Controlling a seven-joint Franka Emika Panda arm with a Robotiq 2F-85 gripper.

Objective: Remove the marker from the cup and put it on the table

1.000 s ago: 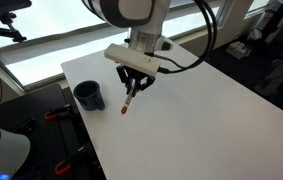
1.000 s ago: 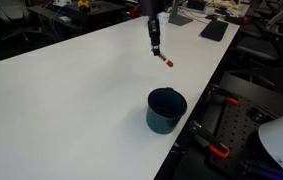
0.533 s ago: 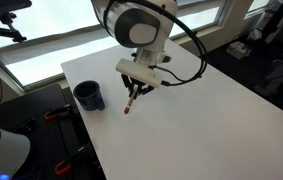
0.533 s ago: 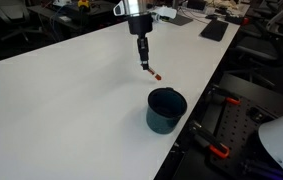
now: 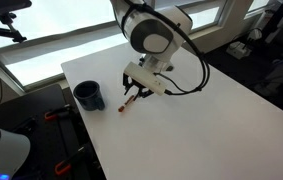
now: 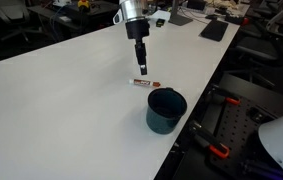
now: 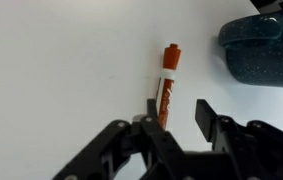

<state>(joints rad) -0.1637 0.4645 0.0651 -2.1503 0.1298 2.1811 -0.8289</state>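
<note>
Marker (image 6: 144, 83) flat on the table (image 6: 61, 115), outside the cup (image 6: 166, 110).
We note it lying on its side on the white top near the table's edge, just beside the dark cup but apart from it (white table shows between them in both exterior views). In the wrist view the marker (image 7: 166, 88) shows an orange barrel with a white label and points away from the camera, with the cup's rim in the upper right corner. The gripper (image 7: 178, 110) hangs right over the marker's near end, jaws parted. One finger (image 7: 207, 115) stands clear of the barrel with bare table between; the other hangs above it, not touching.
</note>
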